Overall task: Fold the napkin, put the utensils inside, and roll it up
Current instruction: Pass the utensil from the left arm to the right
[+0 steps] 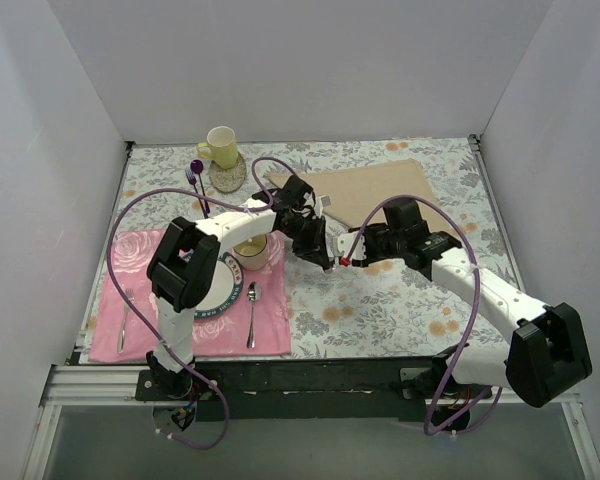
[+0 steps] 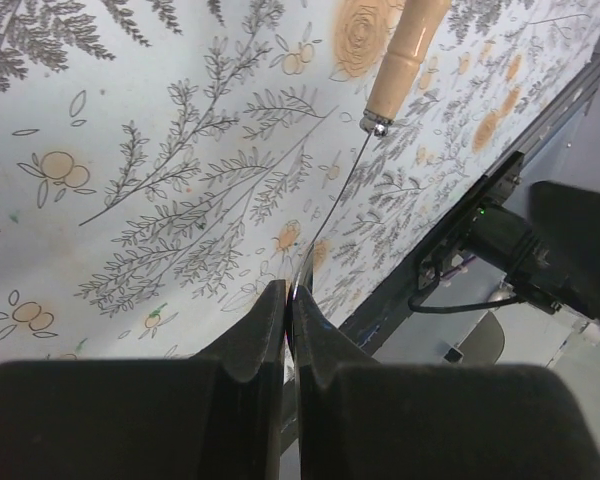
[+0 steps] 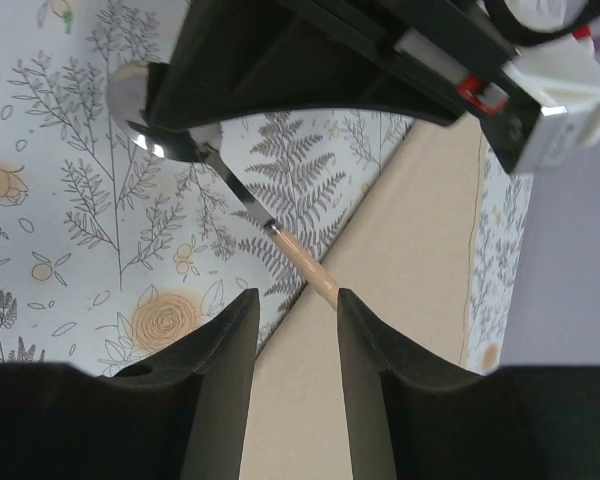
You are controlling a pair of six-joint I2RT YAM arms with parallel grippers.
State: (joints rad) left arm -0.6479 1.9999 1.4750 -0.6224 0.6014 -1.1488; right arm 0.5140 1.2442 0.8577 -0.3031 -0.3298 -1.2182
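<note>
Clamped shut in left gripper: slim silver-bowled spoon, tan wooden handle. Spread apart astride handle tip: right gripper. One o'clock of spoon: plain beige cloth napkin.

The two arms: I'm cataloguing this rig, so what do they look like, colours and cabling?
Both the left arm and right arm have white links, bulky black joint housings and looping purple cables. Left gripper and right gripper have black, smooth tapered fingers.
</note>
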